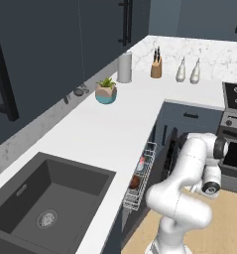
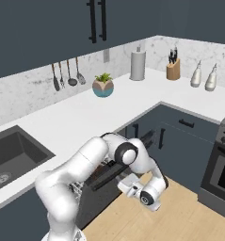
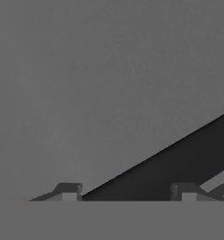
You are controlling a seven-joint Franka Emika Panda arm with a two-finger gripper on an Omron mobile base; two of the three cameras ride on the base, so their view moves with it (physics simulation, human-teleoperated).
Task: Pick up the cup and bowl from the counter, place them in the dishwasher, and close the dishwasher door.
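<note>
- The pincer (image 3: 127,191) shows in the hand view as two dark tips standing well apart with nothing between them — released, holding nothing.
- Close ahead of those tips lies a flat grey surface with a darker wedge cutting in from the lower right; what each part belongs to cannot be told from so near.
- In the right base view the arm's hand is low in front of the dishwasher (image 2: 97,188), beside the dishwasher door (image 2: 104,176), which stands partly open, tilted out from the cabinet line.
- The wire rack (image 1: 141,174) sticks out past the counter (image 1: 97,136) edge in the left base view (pulled out over the floor), to the left of the arm's white links.
- The bowl (image 1: 135,182) sits in that rack, a dark reddish-brown shape low among the wires; a small red-and-pale item just above it may be the cup (image 1: 141,164), though it is too small to be sure.
- Both lie to the left of the arm and apart from the pincer.
- On the counter stand a teal plant pot (image 1: 106,92), a grey canister (image 1: 124,67), a knife block (image 1: 156,64) and two pale bottles (image 1: 188,71), all well away from the rack.
- The dark sink (image 1: 48,198) is set in the near left stretch — the wooden floor (image 2: 189,216) right of the arm lies open up to the oven (image 2: 220,172).
</note>
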